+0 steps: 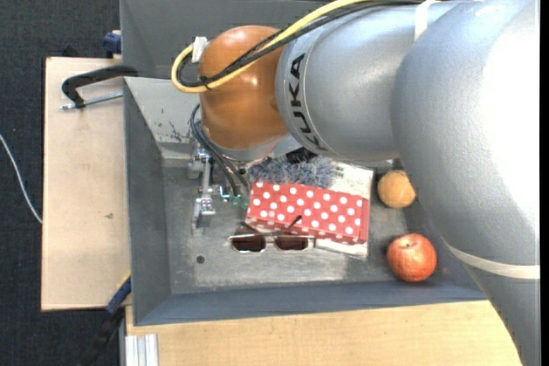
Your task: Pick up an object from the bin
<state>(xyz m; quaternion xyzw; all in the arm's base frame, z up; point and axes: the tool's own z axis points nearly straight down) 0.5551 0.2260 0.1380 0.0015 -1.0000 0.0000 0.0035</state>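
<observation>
My gripper (206,203) hangs low over the bare left part of the bin floor, below the arm's orange cover. Just to its right lies a red box with white polka dots (309,212), resting on a white flat item (353,181). A pair of dark sunglasses (270,243) lies in front of the box, a little right of and below the gripper. A grey-blue fuzzy thing (310,171) peeks out behind the box, partly hidden by the arm. I see nothing held in the gripper.
A red apple (412,258) sits in the bin's near right corner, and a small orange fruit (396,189) lies behind it. The big silver arm covers the bin's back right part. The bin's left wall stands close to the gripper.
</observation>
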